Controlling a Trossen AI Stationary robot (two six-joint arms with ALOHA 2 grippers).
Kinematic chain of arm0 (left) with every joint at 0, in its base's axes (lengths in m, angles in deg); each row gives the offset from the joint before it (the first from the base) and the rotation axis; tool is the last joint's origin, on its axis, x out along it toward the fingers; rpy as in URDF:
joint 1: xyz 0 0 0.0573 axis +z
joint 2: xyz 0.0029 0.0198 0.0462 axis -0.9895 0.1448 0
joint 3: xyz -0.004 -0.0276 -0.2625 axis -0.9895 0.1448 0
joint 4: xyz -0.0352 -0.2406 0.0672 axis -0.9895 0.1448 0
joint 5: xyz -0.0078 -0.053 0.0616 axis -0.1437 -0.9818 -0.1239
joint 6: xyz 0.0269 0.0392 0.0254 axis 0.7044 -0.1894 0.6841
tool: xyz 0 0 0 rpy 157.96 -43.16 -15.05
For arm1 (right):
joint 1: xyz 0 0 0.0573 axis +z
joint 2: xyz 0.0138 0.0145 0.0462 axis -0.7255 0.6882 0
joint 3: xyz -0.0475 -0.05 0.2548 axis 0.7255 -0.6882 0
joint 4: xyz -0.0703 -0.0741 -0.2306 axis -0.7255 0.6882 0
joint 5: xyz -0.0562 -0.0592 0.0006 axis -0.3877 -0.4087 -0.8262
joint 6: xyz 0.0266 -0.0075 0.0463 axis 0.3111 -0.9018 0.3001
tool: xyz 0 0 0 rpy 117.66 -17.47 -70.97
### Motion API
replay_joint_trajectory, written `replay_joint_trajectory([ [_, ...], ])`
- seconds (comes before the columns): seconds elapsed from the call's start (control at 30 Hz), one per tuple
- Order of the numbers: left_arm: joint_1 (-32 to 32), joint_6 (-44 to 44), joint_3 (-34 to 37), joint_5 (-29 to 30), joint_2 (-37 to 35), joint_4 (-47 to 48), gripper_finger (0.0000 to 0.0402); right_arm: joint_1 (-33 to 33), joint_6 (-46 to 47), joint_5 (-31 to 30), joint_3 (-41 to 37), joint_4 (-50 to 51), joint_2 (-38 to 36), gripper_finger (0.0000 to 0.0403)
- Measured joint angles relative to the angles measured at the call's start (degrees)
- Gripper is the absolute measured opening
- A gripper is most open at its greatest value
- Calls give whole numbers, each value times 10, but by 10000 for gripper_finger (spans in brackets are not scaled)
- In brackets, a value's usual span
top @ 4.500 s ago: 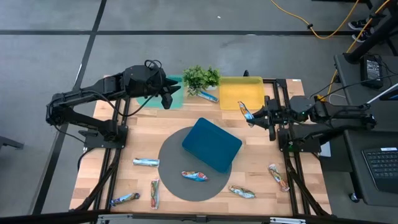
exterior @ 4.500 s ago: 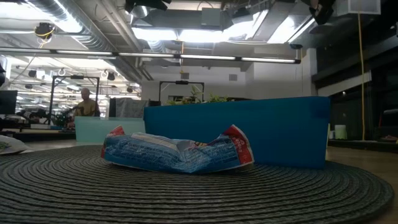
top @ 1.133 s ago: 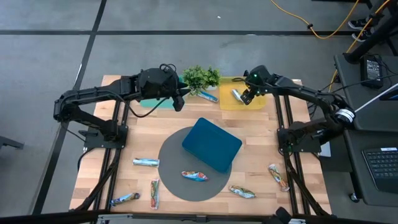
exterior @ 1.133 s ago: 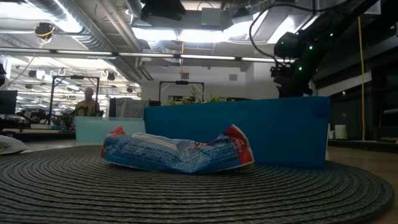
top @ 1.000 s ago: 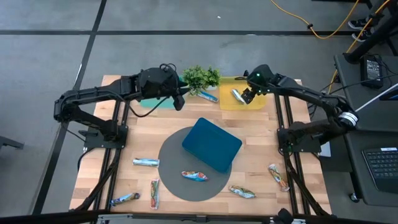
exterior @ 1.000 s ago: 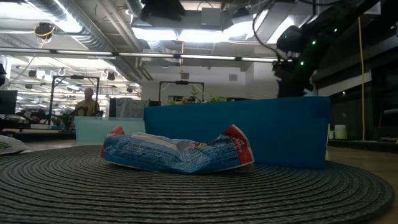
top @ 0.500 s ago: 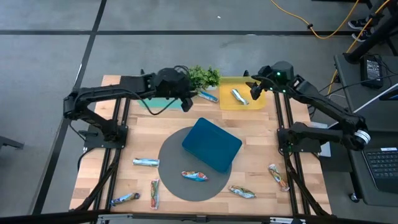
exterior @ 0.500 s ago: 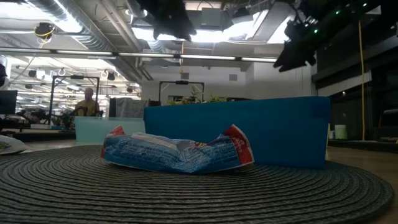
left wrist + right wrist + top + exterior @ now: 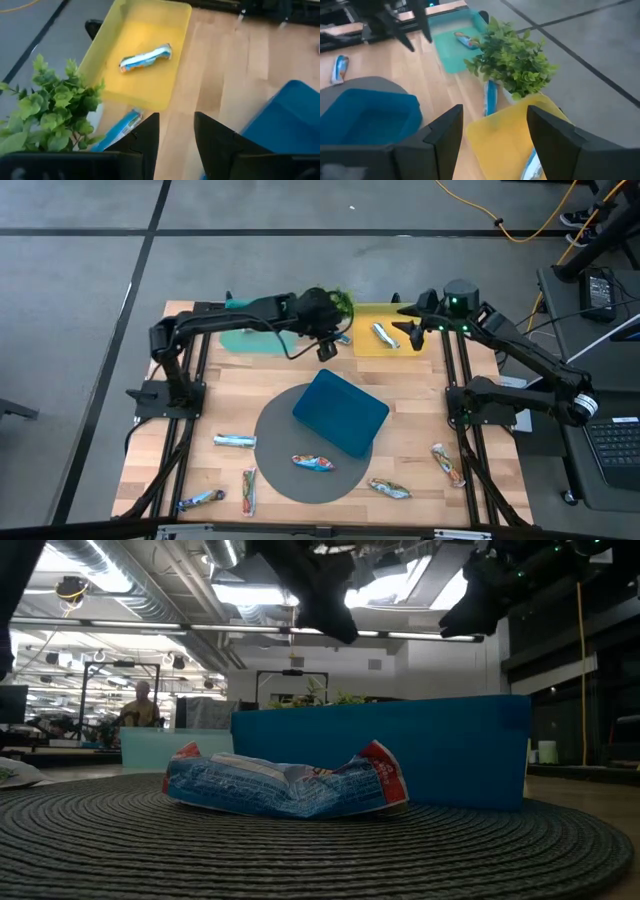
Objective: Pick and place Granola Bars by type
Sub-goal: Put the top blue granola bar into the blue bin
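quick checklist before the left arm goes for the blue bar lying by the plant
1. Left claw empty and open: ok, nothing between its fingers.
2. Blue bar reachable: ok, it lies on the wood between the plant and the yellow tray, just ahead of the claw.
3. Plant leaves clear of the bar: not ok, they crowd one side.
4. Right claw out of the way: ok, open and empty over the yellow tray.
5. Bar in the yellow tray released: ok, lying loose.
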Motion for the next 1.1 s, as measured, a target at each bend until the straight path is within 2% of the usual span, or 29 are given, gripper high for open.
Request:
replay_joint_trajectory([
  [0.27, 29, 38, -10, 9, 39, 27, 116, 19, -53, -3, 0, 0, 5, 222],
  [0.4, 27, 38, -9, 5, 32, 65, 116, 53, -48, -33, 16, 9, 43, 222],
  [0.53, 25, 39, -9, 7, -2, 82, 116, 86, -45, -62, 73, 20, 121, 222],
  [0.77, 19, 40, -9, 28, -86, 86, 116, 134, -57, -107, 208, 78, 303, 222],
  [0.9, 13, 50, -9, 67, -144, 83, 116, 160, -62, -149, 276, 106, 385, 222],
  [1.1, 2, 64, -10, 131, -224, 77, 116, 181, -63, -164, 355, 136, 490, 222],
])
